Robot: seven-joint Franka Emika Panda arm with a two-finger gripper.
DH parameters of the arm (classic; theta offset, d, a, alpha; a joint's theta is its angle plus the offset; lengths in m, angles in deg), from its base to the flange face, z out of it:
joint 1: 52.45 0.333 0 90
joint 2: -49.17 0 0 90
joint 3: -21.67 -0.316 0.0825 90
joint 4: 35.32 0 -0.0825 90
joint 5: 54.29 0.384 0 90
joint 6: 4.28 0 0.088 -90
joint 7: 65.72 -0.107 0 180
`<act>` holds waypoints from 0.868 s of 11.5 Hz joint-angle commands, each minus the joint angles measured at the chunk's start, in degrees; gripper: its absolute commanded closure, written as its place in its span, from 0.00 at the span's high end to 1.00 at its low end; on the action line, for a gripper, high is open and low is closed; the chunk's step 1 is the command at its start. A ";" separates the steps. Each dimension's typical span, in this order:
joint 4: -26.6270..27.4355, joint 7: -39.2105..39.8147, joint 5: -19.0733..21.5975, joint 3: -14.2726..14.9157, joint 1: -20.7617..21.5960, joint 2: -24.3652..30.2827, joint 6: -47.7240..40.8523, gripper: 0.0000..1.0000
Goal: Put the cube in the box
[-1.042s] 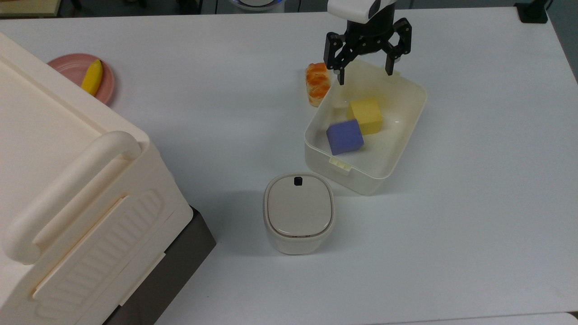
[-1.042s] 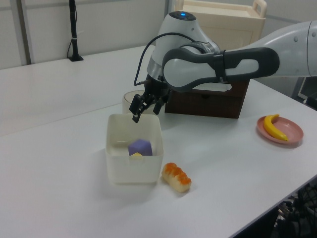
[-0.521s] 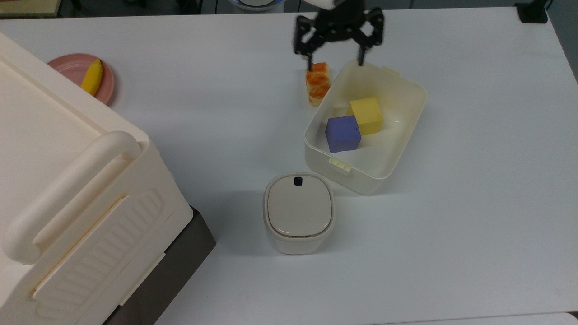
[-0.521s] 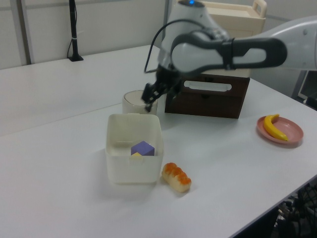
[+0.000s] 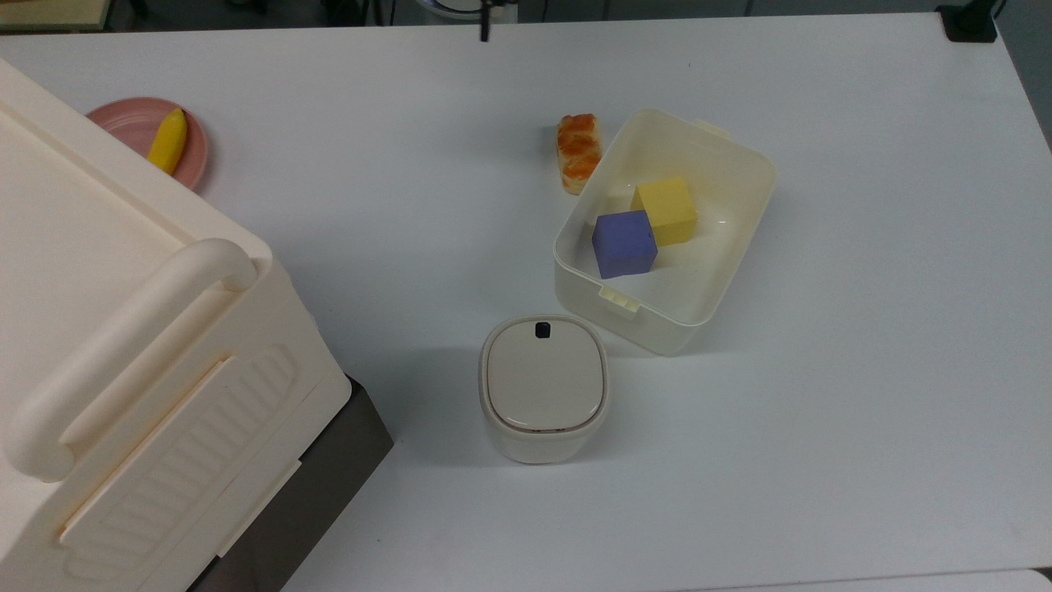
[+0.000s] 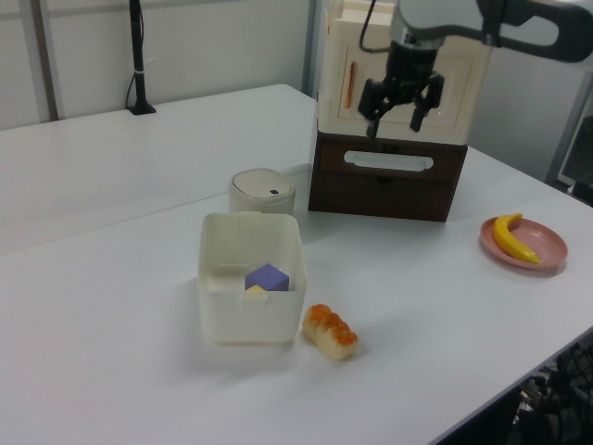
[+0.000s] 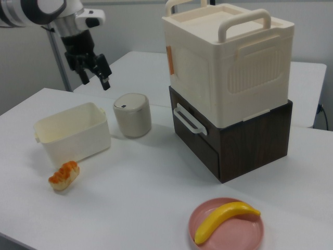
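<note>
The purple-blue cube [image 5: 625, 243] lies inside the cream-white box [image 5: 649, 330], resting on its floor against a yellow cube [image 5: 666, 210]. In the left view the cube [image 6: 268, 276] peeks over the wall of the box [image 6: 246, 320]. In the right view only the outer wall of the box [image 7: 73, 136] faces me. My gripper [image 6: 394, 122] hangs high above the table, well away from the box, open and holding nothing. The right view has the gripper [image 7: 94, 79] up above and behind the box.
A lidded canister [image 5: 542, 386] with a black dot stands near the box. A piece of bread [image 5: 579, 150] lies beside the box. A large cream handled case [image 5: 123, 329] sits on a dark brown drawer unit [image 6: 389, 181]. A banana [image 5: 168, 140] rests on a pink plate [image 5: 123, 119].
My open gripper has risen from just over the box's far rim and swung away, leaving the top view. The cube settled flat in the box beside the yellow one.
</note>
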 commanded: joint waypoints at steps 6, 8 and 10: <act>-2.49 -0.12 4.55 3.37 -1.34 0.09 -2.95 1.00; -2.40 -0.12 4.55 3.37 -1.34 0.00 -2.86 1.00; -1.70 -0.03 4.55 3.37 -1.34 0.00 -2.51 1.00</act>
